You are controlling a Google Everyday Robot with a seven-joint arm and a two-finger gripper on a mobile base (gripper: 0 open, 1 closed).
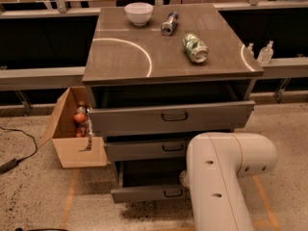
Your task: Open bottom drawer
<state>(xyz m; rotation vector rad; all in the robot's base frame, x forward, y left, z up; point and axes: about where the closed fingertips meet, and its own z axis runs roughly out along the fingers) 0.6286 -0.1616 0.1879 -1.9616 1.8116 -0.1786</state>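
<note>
The bottom drawer (144,193) is the lowest grey front of the cabinet, with a small dark handle (173,192). It stands pulled out a little, with a dark gap above it. The middle drawer (144,149) and the wide top drawer (168,117) also stand partly out. My white arm (221,177) fills the lower right and covers the bottom drawer's right end. The gripper is hidden behind the arm, somewhere by that end of the drawer.
On the cabinet top (120,57) are a white bowl (138,12), a lying bottle (169,23) and a lying green can (195,47). An open cardboard box (72,138) with items stands on the floor at the left. A cable (19,148) lies far left.
</note>
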